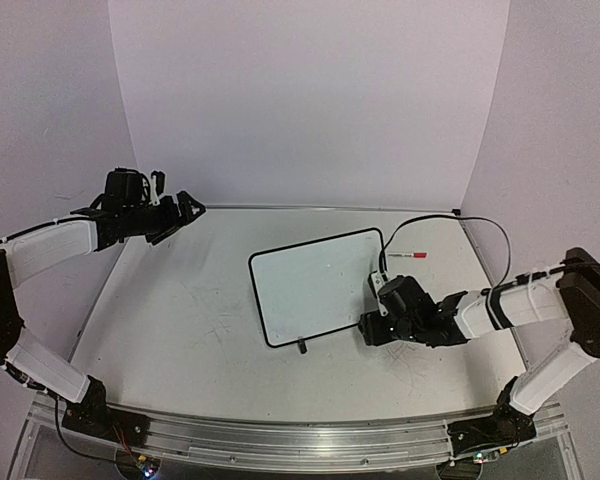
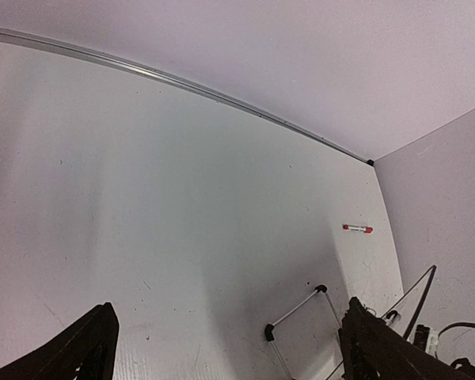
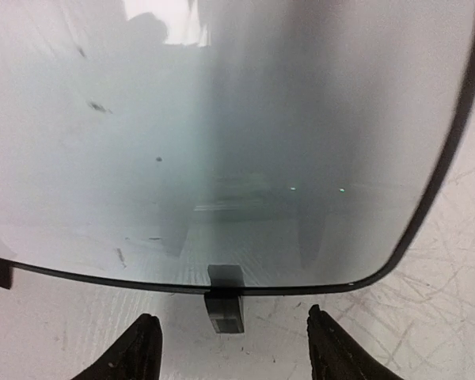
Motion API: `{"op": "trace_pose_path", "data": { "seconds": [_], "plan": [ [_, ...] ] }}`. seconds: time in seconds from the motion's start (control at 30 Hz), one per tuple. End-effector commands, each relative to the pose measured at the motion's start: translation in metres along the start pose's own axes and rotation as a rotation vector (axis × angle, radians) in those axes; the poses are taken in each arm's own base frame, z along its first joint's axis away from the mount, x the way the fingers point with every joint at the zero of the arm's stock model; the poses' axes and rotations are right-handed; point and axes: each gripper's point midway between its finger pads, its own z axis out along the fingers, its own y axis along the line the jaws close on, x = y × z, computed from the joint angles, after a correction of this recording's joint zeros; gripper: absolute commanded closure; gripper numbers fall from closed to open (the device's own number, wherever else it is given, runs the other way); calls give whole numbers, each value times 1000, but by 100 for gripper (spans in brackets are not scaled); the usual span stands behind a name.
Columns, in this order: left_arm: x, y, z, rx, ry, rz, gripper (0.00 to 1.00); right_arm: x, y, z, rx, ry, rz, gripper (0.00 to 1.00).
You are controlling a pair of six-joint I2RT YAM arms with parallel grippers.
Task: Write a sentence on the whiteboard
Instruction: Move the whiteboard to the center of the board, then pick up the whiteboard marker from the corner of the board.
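Fingers of the right hand [image 3: 232,318] stand apart, holding nothing, by a black foot [image 3: 225,309] on the near edge of the board [image 1: 315,285]. The blank board stands tilted on the desk [image 1: 180,330]; a bump could slide it. The pen [image 1: 413,256] lies behind it. The left hand [image 2: 228,317] hangs wide, far off.

Nothing readable anywhere tbh. The whiteboard [image 1: 315,285] just shows a few dark specks and glare, and the red-tipped marker [image 1: 412,256] far right is too tiny for any label.
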Motion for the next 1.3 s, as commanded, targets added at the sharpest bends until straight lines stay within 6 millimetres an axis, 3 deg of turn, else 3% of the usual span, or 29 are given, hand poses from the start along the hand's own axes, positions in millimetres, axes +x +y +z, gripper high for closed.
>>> {"op": "trace_pose_path", "data": {
  "seconds": [0.0, 0.13, 0.23, 0.33, 0.43, 0.57, 0.63, 0.77, 0.97, 1.27],
  "plan": [
    [-26, -19, -13, 32, -89, 42, 1, -35, -10, -43, 15, -139, 74, 34],
    [-34, -24, -14, 40, -103, 56, 1, -66, -33, -90, 47, -304, 158, 30],
    [-30, -24, -12, 49, -88, 51, 1, -90, -69, -120, 117, -412, 272, 29],
    [-28, -22, -11, 44, -84, 49, 1, -111, -101, -141, 162, -490, 380, 26],
    [-30, -28, -12, 62, -85, 56, 1, -130, -129, -144, 209, -519, 470, 20],
    [-32, -33, -19, 80, -94, 59, 1, -152, -177, -116, 200, -452, 647, 18],
    [-31, -36, -26, 88, -100, 65, 1, -162, -200, -93, 211, -406, 727, 7],
    [-24, -32, -41, 71, -118, 68, 1, -182, -235, -48, 387, -284, 813, 2],
    [-17, -29, -58, 48, -122, 79, 1, -193, -259, 14, 550, -155, 902, 2],
    [-16, -25, -64, 14, -120, 106, 1, -176, -277, 80, 691, -68, 1010, 2]
  ]
}}
